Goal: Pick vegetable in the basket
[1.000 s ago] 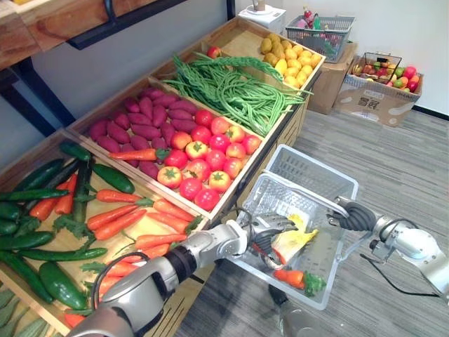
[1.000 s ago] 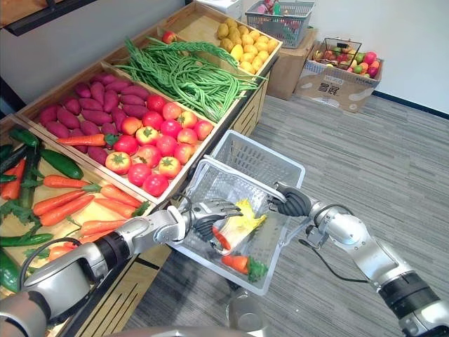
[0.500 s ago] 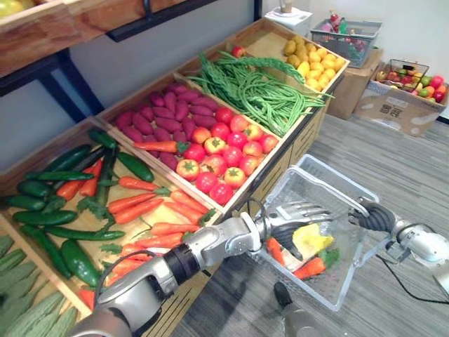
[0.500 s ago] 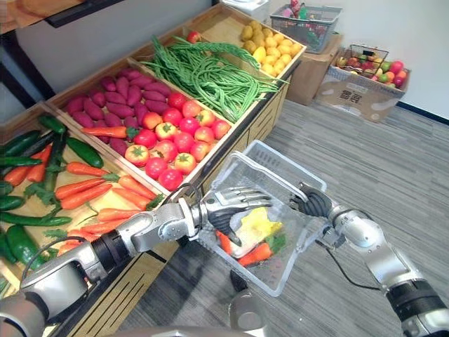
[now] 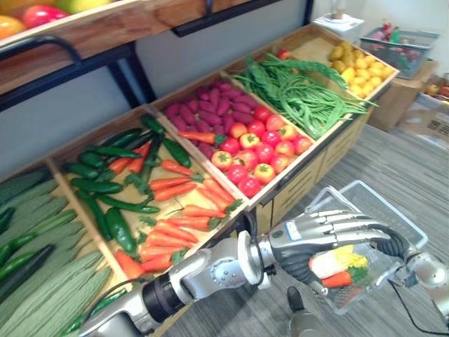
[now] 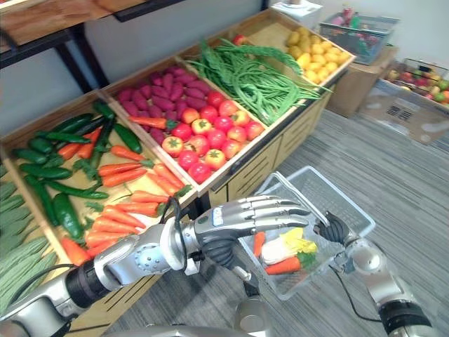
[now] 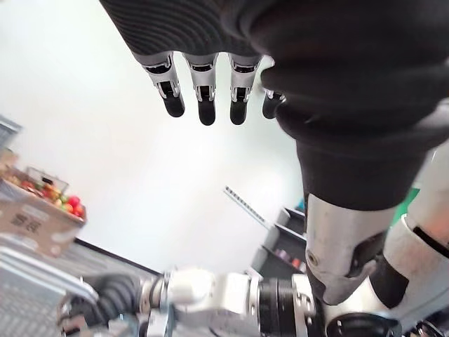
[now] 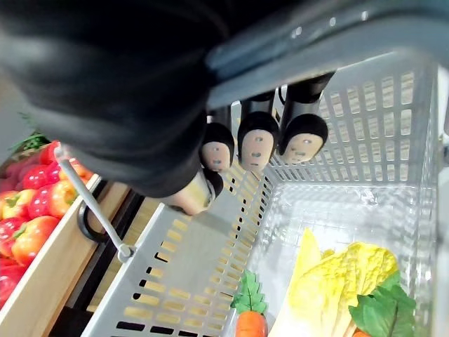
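A white mesh basket hangs beside the front of the vegetable stand. My right hand is shut on its grey handle, fingers curled under the bar. Inside lie a yellow leafy vegetable, a carrot and a second carrot. My left hand hovers flat over the basket's near side, open, its fingers straight and holding nothing. Loose carrots share a crate of the stand with cucumbers.
The wooden stand holds cucumbers, tomatoes, purple sweet potatoes, green beans and yellow fruit. A cardboard box and a grey basket stand at the back right on the grey floor.
My left hand has lifted out of the basket, empty, and now lies flat above it. The camera has swung left, so the whole scene has shifted.
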Controlling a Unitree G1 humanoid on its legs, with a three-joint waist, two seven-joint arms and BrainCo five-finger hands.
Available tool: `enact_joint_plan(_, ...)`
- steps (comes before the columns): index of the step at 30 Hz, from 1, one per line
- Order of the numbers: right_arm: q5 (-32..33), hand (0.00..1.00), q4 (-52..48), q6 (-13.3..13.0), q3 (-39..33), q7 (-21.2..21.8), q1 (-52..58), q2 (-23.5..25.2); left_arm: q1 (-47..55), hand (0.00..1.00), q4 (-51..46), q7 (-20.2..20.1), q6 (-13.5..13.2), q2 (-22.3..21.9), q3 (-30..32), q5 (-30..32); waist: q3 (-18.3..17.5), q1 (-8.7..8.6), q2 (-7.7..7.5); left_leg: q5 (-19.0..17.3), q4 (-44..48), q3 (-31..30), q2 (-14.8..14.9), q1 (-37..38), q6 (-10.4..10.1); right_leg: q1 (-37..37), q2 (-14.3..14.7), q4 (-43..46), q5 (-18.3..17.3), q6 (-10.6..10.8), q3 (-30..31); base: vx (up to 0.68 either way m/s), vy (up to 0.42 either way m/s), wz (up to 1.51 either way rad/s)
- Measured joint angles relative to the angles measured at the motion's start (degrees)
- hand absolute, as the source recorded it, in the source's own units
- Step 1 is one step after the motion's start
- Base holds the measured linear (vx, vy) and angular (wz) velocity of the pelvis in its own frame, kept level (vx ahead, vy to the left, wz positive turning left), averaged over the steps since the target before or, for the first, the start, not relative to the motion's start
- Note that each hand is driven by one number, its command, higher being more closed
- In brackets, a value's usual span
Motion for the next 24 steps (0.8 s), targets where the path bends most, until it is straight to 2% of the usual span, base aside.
enact_joint_plan(5, -1.24, 1.00, 9.82, 0.57, -8.36, -3.46, 2.03, 7.22, 8.54, 0.00, -5.71, 2.37, -0.01, 1.99, 12.22, -1.70, -1.53, 1.58, -0.10, 2.50, -2.36, -7.07, -2.75, -3.22, 1.46, 1.71, -2.61, -0.92, -0.14, -0.01, -7.33, -0.01, 0.017, 0.82)
enact_joint_plan(6, -1.48, 1.00, 14.92, 1.08, -11.60, -5.26, 1.86, 9.51, 11.75, 0.00, -7.38, 3.44, 0.08, 1.97, 17.45, -1.70, -1.88, 2.28, -0.16, 3.55, -3.28, -9.78, -3.67, -3.81, 1.70, 2.86, -3.31, -1.07, -0.31, -0.13, -10.29, 0.01, 0.000, 1.13)
enact_joint_plan(9, -1.69, 1.00, 23.84, 2.04, -17.92, -8.16, 2.07, 13.51, 18.30, 0.00, -10.75, 5.87, 0.31, 1.57, 27.00, -1.70, -3.16, 3.57, -1.18, 5.46, -5.52, -14.25, -5.23, -4.75, 1.93, 4.41, -4.23, -1.02, -1.18, -0.52, -15.19, 0.02, -0.021, 0.90)
enact_joint_plan(10, -1.63, 1.00, 26.87, 2.36, -20.56, -9.45, 2.15, 15.38, 20.89, 0.00, -12.37, 7.13, 0.41, 1.19, 30.80, -1.72, -3.87, 4.55, -0.87, 6.46, -6.65, -15.92, -5.85, -4.79, 2.08, 5.13, -4.50, -1.04, -1.32, -0.65, -16.97, 0.01, -0.024, 0.74)
enact_joint_plan(11, -1.61, 1.00, 28.28, 2.48, -21.76, -9.92, 2.19, 16.23, 22.31, 0.00, -13.09, 7.73, 0.43, 0.78, 32.67, -1.72, -3.71, 4.82, -1.69, 6.88, -7.33, -16.64, -6.20, -4.85, 2.00, 5.41, -4.70, -0.99, -1.59, -0.78, -17.98, 0.01, -0.024, 0.76)
enact_joint_plan(13, -1.46, 1.00, 32.37, 3.50, -25.93, -11.93, 3.00, 19.12, 27.00, 0.00, -14.25, 10.15, 0.58, -2.78, 39.53, -1.67, -4.26, 6.31, -2.04, 8.74, -9.76, -19.88, -7.41, -4.95, 1.85, 6.58, -5.31, -0.74, -2.48, -0.94, -21.36, -0.02, -0.019, 0.78)
enact_joint_plan(19, 0.84, 1.00, 36.35, 4.58, -33.15, -16.04, 4.30, 23.31, 35.29, 0.00, -12.89, 16.14, 3.96, -13.53, 52.24, -1.07, -5.26, 8.91, -2.88, 15.25, -17.80, -26.76, -9.78, -5.51, 1.54, 7.16, -5.88, -0.54, -3.92, -1.14, -28.67, -0.03, -0.023, 0.67)
enact_joint_plan(20, 1.04, 1.00, 36.72, 4.58, -33.72, -16.38, 4.52, 23.88, 35.42, 0.00, -10.33, 17.40, 4.38, -16.19, 54.56, -1.07, -5.36, 9.24, -3.02, 16.89, -19.82, -28.14, -10.02, -5.36, 1.49, 7.39, -5.75, -0.51, -4.07, -1.13, -30.20, -0.04, -0.028, 0.59)
enact_joint_plan(24, 1.36, 1.00, 37.05, 4.53, -35.04, -17.49, 4.38, 25.98, 36.46, 0.00, 0.05, 21.36, 7.66, -21.02, 62.16, -0.75, -5.58, 9.54, -3.39, 21.25, -25.78, -31.67, -10.15, -4.07, 1.23, 8.03, -4.99, -0.43, -4.48, -1.17, -33.67, -0.04, -0.016, 0.48)
